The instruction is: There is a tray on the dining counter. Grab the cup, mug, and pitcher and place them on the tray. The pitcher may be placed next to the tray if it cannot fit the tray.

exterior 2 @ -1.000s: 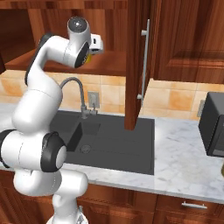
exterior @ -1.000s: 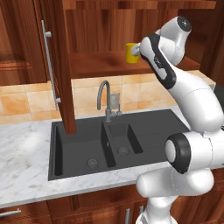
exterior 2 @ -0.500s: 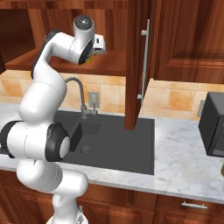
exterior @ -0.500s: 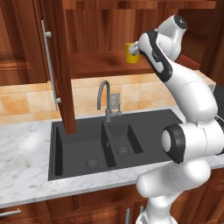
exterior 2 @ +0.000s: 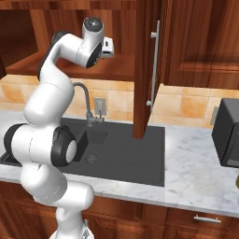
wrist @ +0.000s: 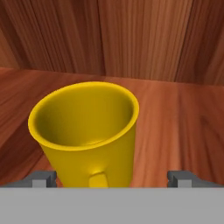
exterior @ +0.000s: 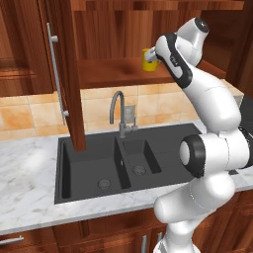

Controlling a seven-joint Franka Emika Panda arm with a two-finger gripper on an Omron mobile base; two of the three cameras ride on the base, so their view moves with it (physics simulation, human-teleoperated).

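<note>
1. Gripper (wrist: pixel 112 178): jaws spread wide, holding nothing. In the hand view the two dark fingertips (wrist: pixel 43 178) sit either side of the mug, one left, one right, neither clearly touching it.
2. Mug (wrist: pixel 87 133): yellow, upright, open mouth up, looks empty inside. It stands on the cabinet shelf (wrist: pixel 175 122), in front of the wooden back wall. In the left base view the mug (exterior: pixel 147 60) sits on that shelf above the faucet (exterior: pixel 120 112), just beside the hand.
3. Handle: the loop faces the camera, low on the near side of the mug, between the fingertips. Only its top part shows.
4. Handling, my guess: small, stiff, light, probably ceramic-like with a smooth glossy wall, so a bit slippery. The body tapers narrower toward the base, so a squeeze may push it upward out of the pads.
5. Where to grip, my guess: across the body at mid height, pads on the left and right walls, with the handle left free between them. Grabbing the rim alone looks less secure.
6. Risk, my guess: nudging it toward the back wall before the jaws close.
7. Farther down: black sink (exterior: pixel 104 163) in the marble counter (exterior: pixel 29 197) below the shelf; open cabinet door (exterior: pixel 64 74) left of the mug.
8. Writing: no brand, label or text readable on the mug, cabinet or sink.
</note>
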